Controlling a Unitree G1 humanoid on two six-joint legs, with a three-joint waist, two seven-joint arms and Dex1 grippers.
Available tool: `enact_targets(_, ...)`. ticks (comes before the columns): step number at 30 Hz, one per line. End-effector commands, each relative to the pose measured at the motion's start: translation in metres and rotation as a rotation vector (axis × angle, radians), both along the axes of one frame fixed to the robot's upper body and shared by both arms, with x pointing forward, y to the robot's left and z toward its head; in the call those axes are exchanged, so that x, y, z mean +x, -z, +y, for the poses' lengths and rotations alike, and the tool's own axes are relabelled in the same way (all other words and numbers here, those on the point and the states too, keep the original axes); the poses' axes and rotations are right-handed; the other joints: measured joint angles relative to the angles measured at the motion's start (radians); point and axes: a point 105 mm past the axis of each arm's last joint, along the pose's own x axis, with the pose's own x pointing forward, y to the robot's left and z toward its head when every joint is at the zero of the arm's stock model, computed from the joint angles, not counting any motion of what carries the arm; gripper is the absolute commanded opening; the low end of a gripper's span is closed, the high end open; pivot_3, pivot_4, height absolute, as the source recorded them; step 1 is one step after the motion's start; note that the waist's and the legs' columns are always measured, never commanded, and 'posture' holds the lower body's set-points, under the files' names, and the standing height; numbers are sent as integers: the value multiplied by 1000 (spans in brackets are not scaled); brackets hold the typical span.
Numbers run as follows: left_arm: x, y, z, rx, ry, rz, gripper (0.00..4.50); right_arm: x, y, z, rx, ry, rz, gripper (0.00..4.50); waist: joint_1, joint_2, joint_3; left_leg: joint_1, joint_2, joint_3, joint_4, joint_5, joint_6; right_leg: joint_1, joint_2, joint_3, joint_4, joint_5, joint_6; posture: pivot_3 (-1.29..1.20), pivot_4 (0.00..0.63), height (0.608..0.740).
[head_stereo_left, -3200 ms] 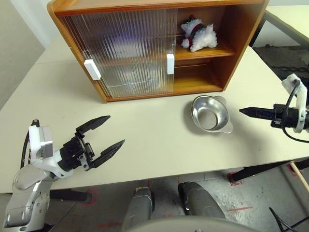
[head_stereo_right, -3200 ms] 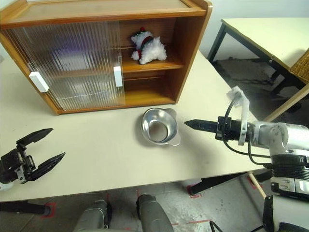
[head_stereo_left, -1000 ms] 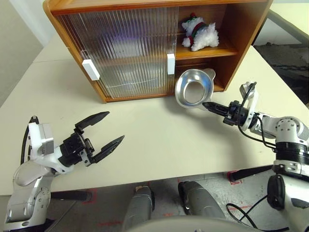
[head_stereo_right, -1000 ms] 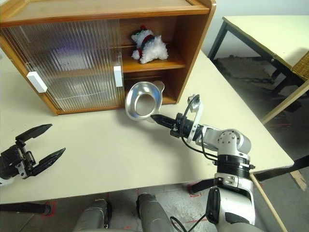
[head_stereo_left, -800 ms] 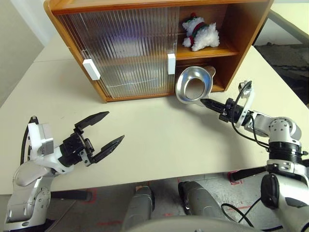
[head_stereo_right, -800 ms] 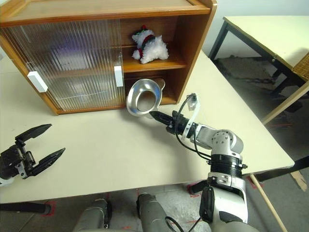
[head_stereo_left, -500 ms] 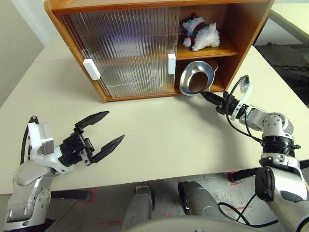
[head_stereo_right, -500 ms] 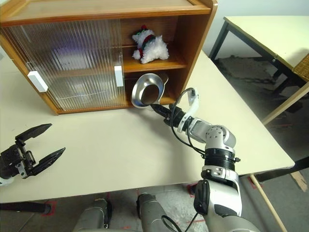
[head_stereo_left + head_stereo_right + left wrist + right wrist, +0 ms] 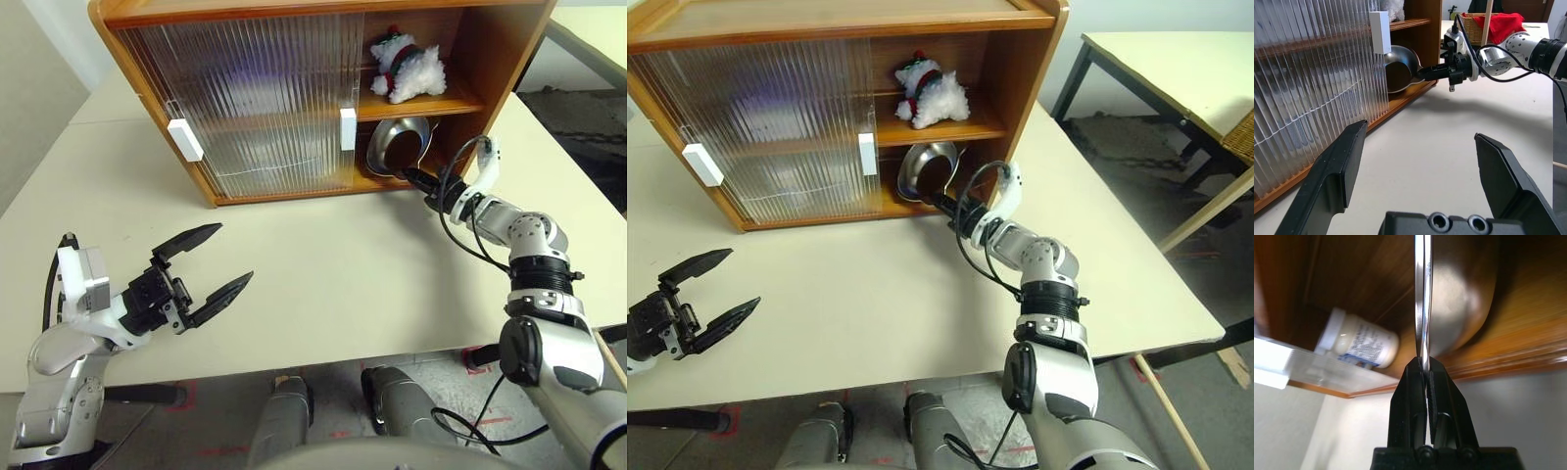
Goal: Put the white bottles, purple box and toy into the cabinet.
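Here the right gripper (image 9: 416, 180) pinches the steel bowl (image 9: 397, 147) by its rim inside the cabinet (image 9: 294, 88); pushed deeper, it could knock the white bottle (image 9: 1362, 345) standing just beside it. The toy (image 9: 407, 69) sits on the cabinet's upper shelf. The left gripper (image 9: 201, 279) gapes empty, well away from the cabinet.

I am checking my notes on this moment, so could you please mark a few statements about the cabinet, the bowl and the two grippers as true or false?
1. The right gripper is shut on the rim of the steel bowl. True.
2. The bowl lies flat on the table. False: it is held tilted at the cabinet's lower compartment.
3. The plush snowman sits on the upper shelf. True.
4. The left gripper holds a white jar. False: it is open and empty; a white jar stands inside the cabinet.
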Motion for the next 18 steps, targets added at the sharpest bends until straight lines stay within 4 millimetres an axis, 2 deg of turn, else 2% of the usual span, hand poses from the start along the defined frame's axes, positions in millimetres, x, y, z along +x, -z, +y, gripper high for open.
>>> enact_targets(1, -1, 2, -4, 8, 5, -2, 4500, 5, -1, 5, -23, 7, -15, 28, -1, 0, 0, 0, 0, 0, 0, 0, 0, 0, 0, 0, 0, 0, 0, -116, 115, 740)
enact_targets(2, -1, 2, -5, 6, 5, -4, 4500, 5, -1, 6, -27, 5, -16, 28, -1, 0, 0, 0, 0, 0, 0, 0, 0, 0, 0, 0, 0, 0, 0, -117, 115, 740)
enact_targets(6, 1, 2, -7, 3, 6, -8, 4500, 8, -1, 9, -36, 7, -29, 1056, -1, 0, 0, 0, 0, 0, 0, 0, 0, 0, 0, 0, 0, 1, -1, -114, 117, 740)
enact_targets(15, 0, 2, -5, 4, -3, -8, 4500, 8, 0, 12, -54, -3, -52, 4461, -1, 0, 0, 0, 0, 0, 1, 0, 1, 0, 0, 0, 0, 2, -1, -115, 122, 740)
enact_targets(18, 1, 1, -5, 3, -3, -9, 4500, 7, -1, 13, -54, -9, -59, 4489, -1, 0, 0, 0, 1, 0, 0, 0, 1, 0, 0, 0, 0, 2, -1, -117, 124, 740)
